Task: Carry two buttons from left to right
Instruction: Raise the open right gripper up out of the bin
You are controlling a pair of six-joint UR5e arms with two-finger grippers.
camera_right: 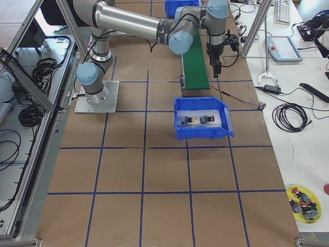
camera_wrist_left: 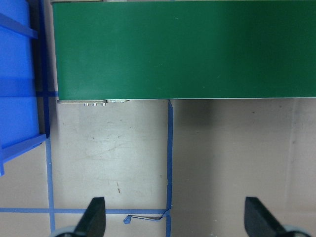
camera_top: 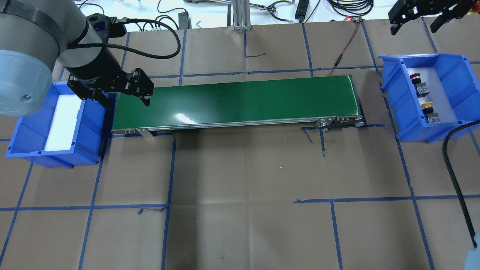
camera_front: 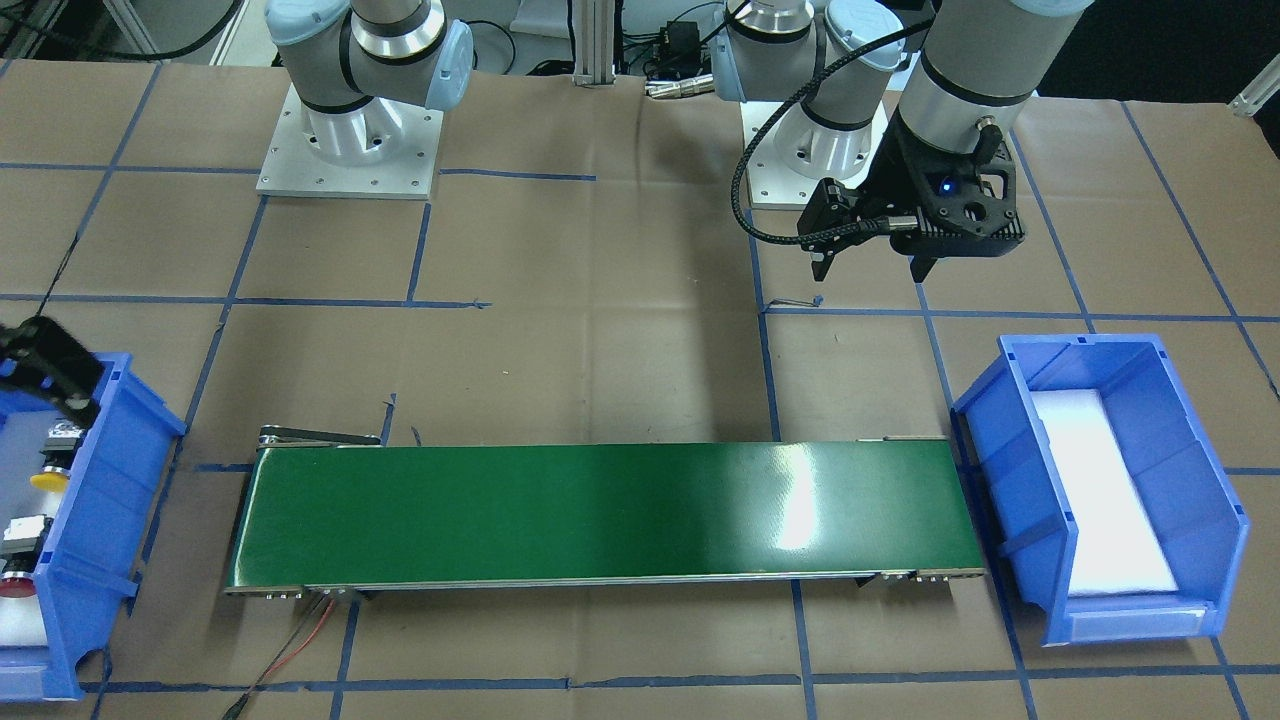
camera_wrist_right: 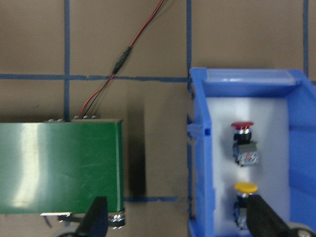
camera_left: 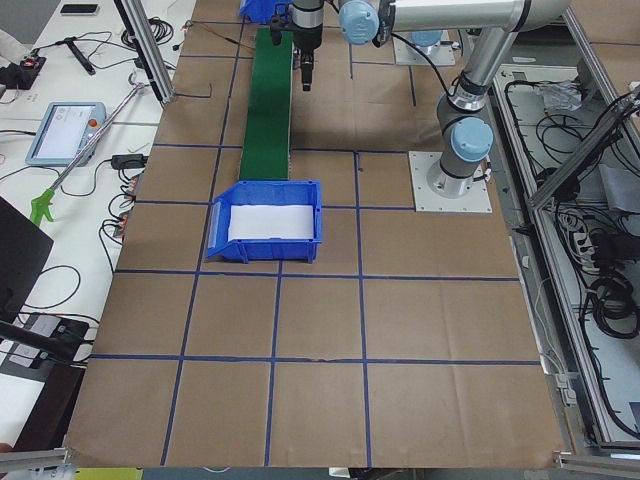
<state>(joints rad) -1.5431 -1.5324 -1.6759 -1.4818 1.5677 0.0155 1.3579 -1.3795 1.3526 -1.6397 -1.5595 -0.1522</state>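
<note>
Both buttons lie in the blue bin (camera_top: 455,71) just off the right end of the green conveyor belt (camera_top: 236,99). The red button (camera_top: 418,82) sits farther from the robot and the yellow button (camera_top: 429,111) nearer. Each is tipped on its side on the white liner, its round mushroom cap pointing away from the robot and its blocky black-and-grey body behind it. Since that bin is the goal, the transport looks finished. That would explain why both arms hang clear of everything. The right gripper (camera_top: 414,26) is high above the gap between the belt's right end and the bin, its jaws spread wide and holding nothing. The left gripper (camera_top: 125,101) hangs over the brown paper (camera_top: 243,206) on the robot's side of the belt's left end, its jaws likewise apart and bare. Off that left end stands a second blue bin (camera_top: 26,127), of rigid moulded plastic with sloped walls and an open scoop front, lined with a white foam pad (camera_top: 62,122). The belt is smooth and glossy enough to throw back a lamp glare. The paper is matte and creased under a blue tape grid. A thin red-and-black wire (camera_top: 348,41) trails from the belt's right end.
</note>
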